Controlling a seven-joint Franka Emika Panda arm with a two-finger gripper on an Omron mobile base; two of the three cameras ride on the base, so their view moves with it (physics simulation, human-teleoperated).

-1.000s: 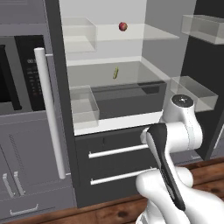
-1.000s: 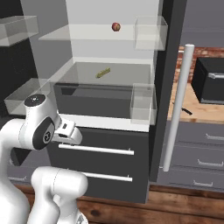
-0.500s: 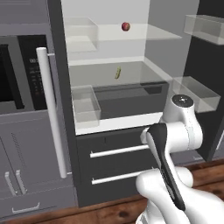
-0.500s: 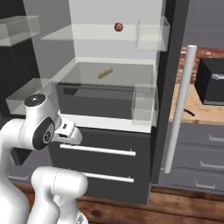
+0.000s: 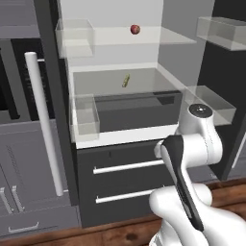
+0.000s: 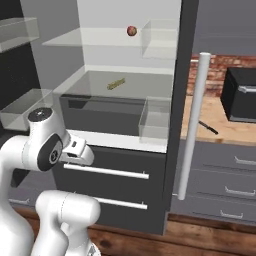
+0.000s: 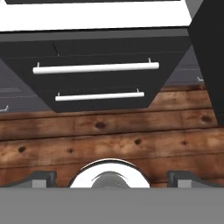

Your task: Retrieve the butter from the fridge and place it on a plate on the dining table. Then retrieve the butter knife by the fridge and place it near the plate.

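Kitchen, fridge (image 5: 62, 120) open; butter (image 5: 125, 80) untouched on shelf, butter knife (image 6: 208, 127) on counter; gripper (image 7: 112, 177) released, empty, aimed floorward.

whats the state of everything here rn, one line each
fridge: door open, shelves exposed
butter: lying on the middle fridge shelf, untouched
apple: resting on the top shelf
fridge drawers: both shut
butter knife: lying flat on the counter beside the fridge
gripper: open, empty, pointing at the floor
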